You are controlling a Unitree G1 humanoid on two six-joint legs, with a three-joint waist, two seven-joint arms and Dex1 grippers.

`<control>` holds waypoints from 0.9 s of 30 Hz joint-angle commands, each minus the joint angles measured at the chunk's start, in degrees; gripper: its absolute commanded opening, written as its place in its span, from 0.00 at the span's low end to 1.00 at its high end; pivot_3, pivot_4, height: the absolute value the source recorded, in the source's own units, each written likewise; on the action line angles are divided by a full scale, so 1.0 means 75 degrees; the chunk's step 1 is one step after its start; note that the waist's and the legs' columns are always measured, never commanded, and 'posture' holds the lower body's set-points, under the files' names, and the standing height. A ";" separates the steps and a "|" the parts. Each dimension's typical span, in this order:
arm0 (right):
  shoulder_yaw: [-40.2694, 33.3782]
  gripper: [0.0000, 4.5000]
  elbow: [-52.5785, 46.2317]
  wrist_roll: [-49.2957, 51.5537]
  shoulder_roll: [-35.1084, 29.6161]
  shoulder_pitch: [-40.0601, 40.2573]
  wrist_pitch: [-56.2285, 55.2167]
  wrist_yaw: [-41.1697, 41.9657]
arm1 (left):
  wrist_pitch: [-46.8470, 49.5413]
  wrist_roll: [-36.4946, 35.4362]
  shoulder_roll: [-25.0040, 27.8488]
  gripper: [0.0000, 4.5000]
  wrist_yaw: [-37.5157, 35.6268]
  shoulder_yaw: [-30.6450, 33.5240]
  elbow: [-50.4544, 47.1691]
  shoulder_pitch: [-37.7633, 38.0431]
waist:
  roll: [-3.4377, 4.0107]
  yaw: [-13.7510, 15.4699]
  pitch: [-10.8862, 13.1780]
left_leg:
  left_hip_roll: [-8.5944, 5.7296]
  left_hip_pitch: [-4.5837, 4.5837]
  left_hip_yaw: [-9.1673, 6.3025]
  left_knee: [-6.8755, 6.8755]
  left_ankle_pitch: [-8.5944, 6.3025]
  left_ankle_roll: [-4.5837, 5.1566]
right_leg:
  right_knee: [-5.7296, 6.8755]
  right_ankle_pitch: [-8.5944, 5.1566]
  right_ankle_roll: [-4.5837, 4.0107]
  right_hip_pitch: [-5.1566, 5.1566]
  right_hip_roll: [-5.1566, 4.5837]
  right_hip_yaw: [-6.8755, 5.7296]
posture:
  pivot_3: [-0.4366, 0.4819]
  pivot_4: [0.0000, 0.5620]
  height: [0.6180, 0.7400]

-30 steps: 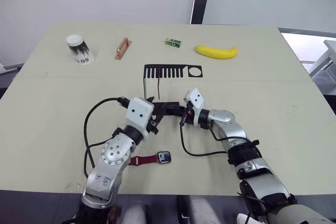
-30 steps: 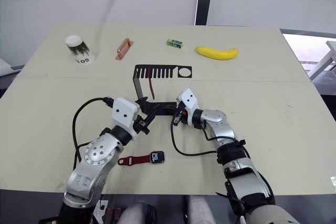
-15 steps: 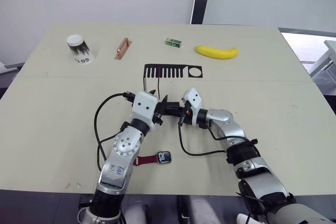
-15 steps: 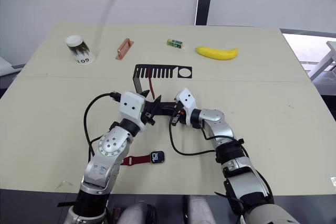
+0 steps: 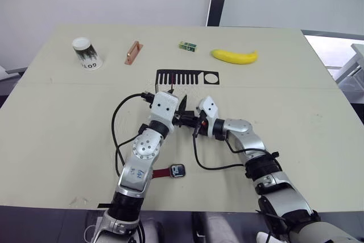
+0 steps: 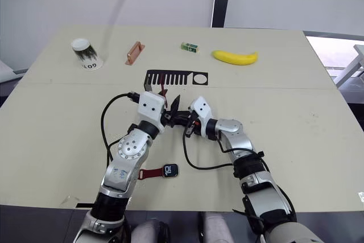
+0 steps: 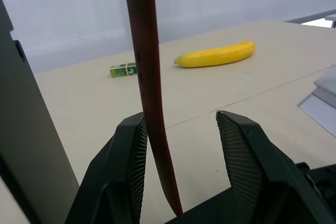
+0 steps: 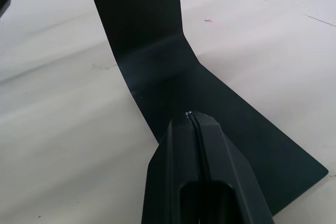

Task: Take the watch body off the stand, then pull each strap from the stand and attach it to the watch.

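Note:
The black stand stands mid-table, and a dark red strap hangs from its slotted top plate. My left gripper is open around that strap's lower end, which runs close to one finger. My right gripper is shut, its tips pressed down on the stand's base. Nearer the table's front edge lies the watch body, with another dark red strap against its left side.
Along the far side stand a paper cup, a copper-coloured block, a small green block and a banana. Black cables loop over the table beside both arms.
My left arm has moved a little forward at the stand, bringing its open fingers around the hanging strap. The right gripper has stayed on the base. The watch has not moved.

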 commanded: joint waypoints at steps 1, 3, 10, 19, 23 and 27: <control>0.0183 0.00 0.0204 -0.0163 -0.0020 0.0265 0.0264 0.0090 | -0.0186 0.0077 -0.0120 0.50 0.0112 0.0061 -0.0026 -0.0152 | 0.0000 0.0001 0.0000 | 0.0000 0.0000 0.0000 0.0000 0.0000 0.0000 | -0.0001 0.0000 0.0000 0.0000 0.0000 0.0000 | 0.48 0.27 1.00; 0.0190 0.00 0.0190 -0.0168 -0.0033 0.0307 0.0259 0.0094 | -0.0195 0.0094 -0.0132 0.44 0.0142 0.0098 -0.0017 -0.0123 | 0.0000 0.0001 0.0000 | 0.0000 0.0000 0.0000 0.0000 0.0000 0.0000 | -0.0001 0.0000 0.0000 0.0000 0.0000 0.0000 | 0.48 0.27 1.00; 0.0209 0.00 0.0180 -0.0184 -0.0037 0.0356 0.0289 0.0099 | -0.0405 0.0141 -0.0137 0.02 0.0323 0.0275 0.0062 -0.0177 | 0.0000 0.0003 0.0000 | 0.0000 0.0000 -0.0001 0.0000 0.0000 0.0000 | -0.0001 0.0000 0.0000 0.0000 -0.0001 -0.0001 | 0.48 0.27 1.00; 0.0251 0.00 0.0213 -0.0210 -0.0016 0.0374 0.0323 0.0103 | -0.0674 0.0041 -0.0142 0.02 0.0259 0.0351 0.0045 -0.0225 | -0.0001 0.0003 -0.0001 | 0.0000 0.0000 -0.0001 0.0000 0.0000 0.0000 | -0.0001 0.0000 0.0000 0.0000 -0.0001 -0.0002 | 0.48 0.27 1.00; 0.0243 0.00 0.0246 -0.0222 -0.0011 0.0362 0.0321 0.0068 | -0.0823 -0.0034 -0.0124 0.02 0.0095 0.0287 -0.0004 -0.0214 | -0.0001 0.0003 -0.0001 | 0.0000 0.0000 -0.0001 0.0000 0.0000 0.0000 | -0.0003 0.0000 0.0000 0.0000 -0.0001 -0.0002 | 0.48 0.27 1.00; 0.0238 0.00 0.0260 -0.0235 -0.0008 0.0361 0.0318 0.0031 | -0.0858 -0.0099 -0.0153 0.02 -0.0026 0.0260 -0.0038 -0.0182 | -0.0001 0.0003 -0.0001 | 0.0000 0.0000 0.0000 0.0000 0.0000 0.0000 | -0.0002 0.0000 0.0000 0.0000 -0.0001 -0.0002 | 0.48 0.27 1.00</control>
